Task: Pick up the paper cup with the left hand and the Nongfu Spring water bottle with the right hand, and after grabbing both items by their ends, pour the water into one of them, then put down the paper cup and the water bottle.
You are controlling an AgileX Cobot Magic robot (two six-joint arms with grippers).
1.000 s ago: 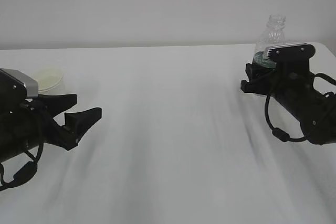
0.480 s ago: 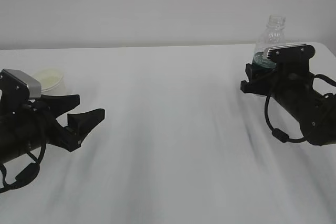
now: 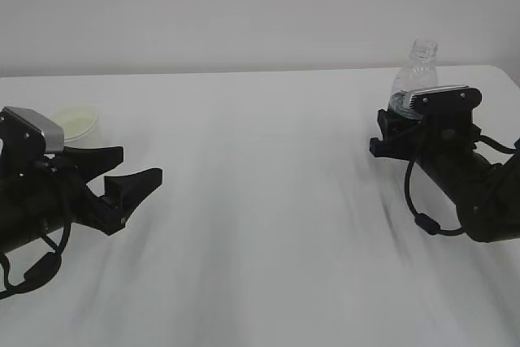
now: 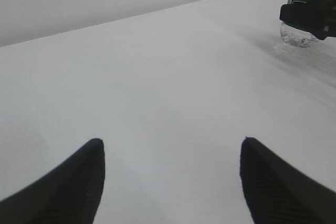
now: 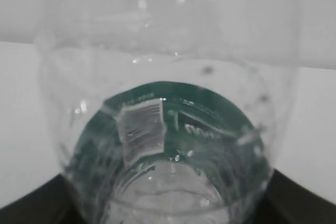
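1. Exterior view: you are at the put-down step, I judge. The right hand [image 3: 388, 132] sits around the lower part of the water bottle [image 3: 416, 71] at the far right of the table [image 3: 268, 201]; the bottle stands upright, uncapped, clear with a dark green band. The left hand [image 3: 130, 180] rests with its fingers spread and empty, and the paper cup [image 3: 77, 122] stands just behind it, apart. Next you likely need to open the right hand and release the bottle.
2. Left wrist view: both fingertips [image 4: 79, 177] stand wide apart over bare table; the cup is out of view, the bottle far right.
3. Right wrist view: the bottle [image 5: 168, 145] fills the frame between the jaws, pressed close, so you appear to be gripping it.
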